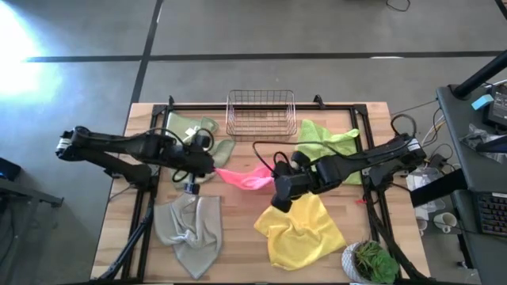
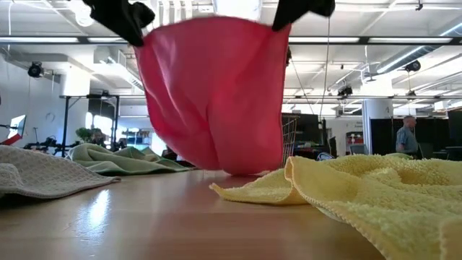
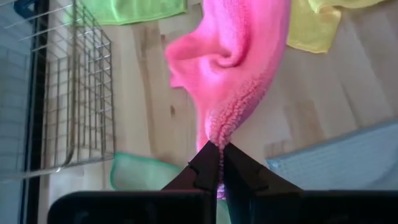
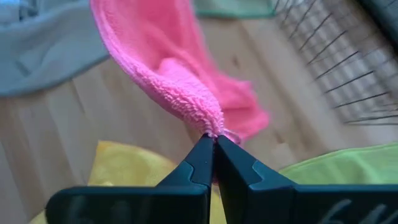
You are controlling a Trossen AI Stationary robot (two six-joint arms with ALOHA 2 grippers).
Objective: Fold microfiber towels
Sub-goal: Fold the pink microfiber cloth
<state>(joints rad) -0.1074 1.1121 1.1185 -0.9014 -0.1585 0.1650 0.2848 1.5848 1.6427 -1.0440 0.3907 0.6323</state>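
Observation:
The pink towel hangs between my two grippers above the table's middle; in the low view it sags in a wide curve. My left gripper is shut on its left end, my right gripper on its right end. The grey-beige towel lies crumpled at the near left, the yellow towel at the near right. The lime green towel lies at the far right, the pale sage towel at the far left. My left gripper pinches a bunched corner of the pink towel between its two fingertips, slanting steeply down from the table's left. The cloth hangs slack away from the fingers. My right gripper pinches the other bunched corner between its fingertips, coming from the table's right. The towel's lowest part is at or just above the tabletop.
The copper wire basket stands at the far middle. A potted plant sits at the near right corner. Bare wood shows between the grey-beige and yellow towels. A person stands far off in the room.

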